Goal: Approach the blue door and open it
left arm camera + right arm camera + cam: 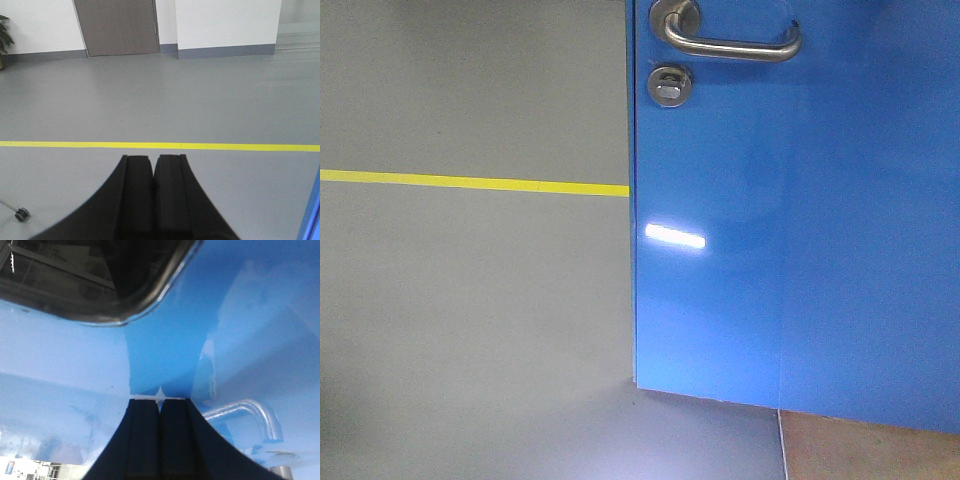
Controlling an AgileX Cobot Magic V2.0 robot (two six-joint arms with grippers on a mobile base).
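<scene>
The blue door (800, 220) is filling the right half of the front view, its left edge standing against the grey floor (470, 320) and a yellow floor line (470, 182) running up to it, with the silver lever handle (730, 40) and the round thumb-turn lock (669, 85) sitting near its top left corner. The right gripper (160, 407) is pointing at the glossy panel with its 2 jaws pressed together on nothing, tips right at the surface, while the left gripper (153, 165) is hanging over the floor near the line, jaws likewise closed and empty.
</scene>
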